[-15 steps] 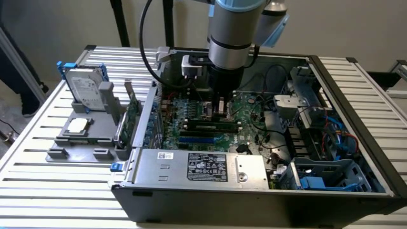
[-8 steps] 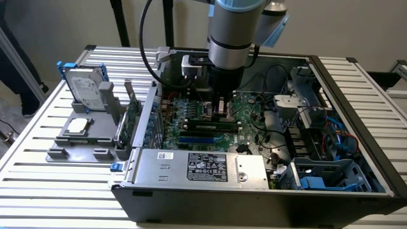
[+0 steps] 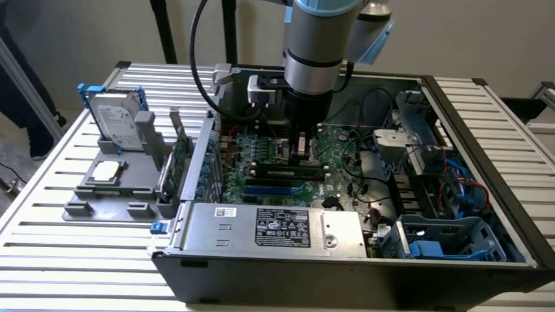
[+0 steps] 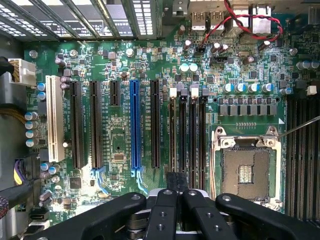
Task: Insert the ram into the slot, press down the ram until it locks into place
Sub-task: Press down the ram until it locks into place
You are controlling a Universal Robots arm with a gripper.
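The ram, a dark green strip with dark chips, appears to lie along one of the parallel black sockets on the motherboard, just in front of and below the fingers as the exterior view shows them. Whether it is fully seated in the slot cannot be told. The gripper hangs low over the board with its fingers pressed together, pinching nothing that can be made out. Their tips sit over the near ends of the black sockets, between the blue socket on one side and the bare processor socket on the other.

By this reading, the work stands at the pressing stage. That stage calls for a straight, even downward push on the strip's top edge until the end clips close.

The open computer case around the fingers holds the motherboard, a silver power supply and loose cables. Well off toward the exterior view's left, a grey tray carries a hard drive, a small square processor chip and an upright expansion card.
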